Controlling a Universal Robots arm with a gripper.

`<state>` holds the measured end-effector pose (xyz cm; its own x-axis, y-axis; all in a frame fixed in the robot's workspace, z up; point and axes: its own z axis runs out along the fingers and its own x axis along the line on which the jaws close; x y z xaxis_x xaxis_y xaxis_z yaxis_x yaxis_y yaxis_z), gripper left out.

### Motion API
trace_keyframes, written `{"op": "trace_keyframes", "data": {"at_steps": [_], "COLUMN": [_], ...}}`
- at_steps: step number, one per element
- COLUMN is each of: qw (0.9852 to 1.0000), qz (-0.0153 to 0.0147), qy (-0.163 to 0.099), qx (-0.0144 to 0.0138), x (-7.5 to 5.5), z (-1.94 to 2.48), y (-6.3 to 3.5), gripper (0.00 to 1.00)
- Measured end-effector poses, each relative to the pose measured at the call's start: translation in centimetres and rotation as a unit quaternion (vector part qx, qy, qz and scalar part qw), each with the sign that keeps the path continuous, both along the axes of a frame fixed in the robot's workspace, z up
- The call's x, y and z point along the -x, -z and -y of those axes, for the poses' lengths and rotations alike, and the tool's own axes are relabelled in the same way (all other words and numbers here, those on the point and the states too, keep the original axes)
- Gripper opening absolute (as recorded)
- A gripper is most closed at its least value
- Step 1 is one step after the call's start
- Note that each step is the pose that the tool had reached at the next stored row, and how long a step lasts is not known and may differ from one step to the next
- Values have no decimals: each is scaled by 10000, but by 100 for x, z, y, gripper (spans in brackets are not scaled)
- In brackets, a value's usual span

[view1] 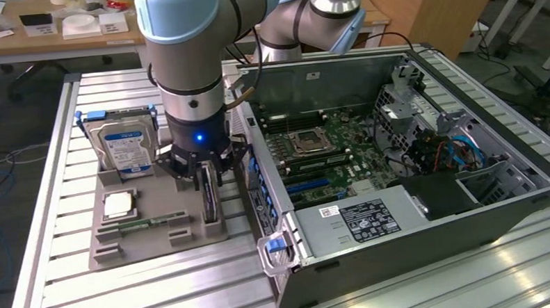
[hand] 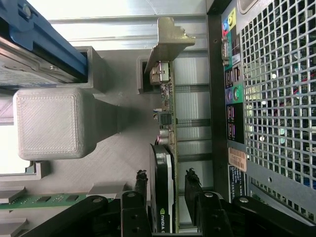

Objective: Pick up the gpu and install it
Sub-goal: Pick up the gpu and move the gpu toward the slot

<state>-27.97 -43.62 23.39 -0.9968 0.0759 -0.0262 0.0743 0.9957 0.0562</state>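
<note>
Straddling the thin black gpu card (hand: 162,197) – upright in the grey plastic tray (view1: 153,237) – with jaws of the black gripper (hand: 165,174) spread, nothing clamped, risking an off-centre squeeze that tilts and jams it.

Brightly, evenly lit from overhead in the exterior view, with pale sheen streaking the slatted metal table (view1: 169,291) and soft shadow cast under the arm (view1: 192,67) onto the grey fixture (view1: 158,232). Dimmer inside the open computer case (view1: 346,88). Blown out to white on the square chip at the left edge in the wrist view.
</note>
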Motion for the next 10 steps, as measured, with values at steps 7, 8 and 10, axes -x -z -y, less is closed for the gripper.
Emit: {"op": "trace_keyframes", "data": {"at_steps": [7, 8, 10], "qw": [10000, 10000, 10000], "qz": [0, 0, 0], "qy": [0, 0, 0], "qx": [0, 0, 0], "x": [0, 0, 0], "z": [0, 0, 0], "y": [0, 0, 0], "gripper": [44, 43, 36]}}
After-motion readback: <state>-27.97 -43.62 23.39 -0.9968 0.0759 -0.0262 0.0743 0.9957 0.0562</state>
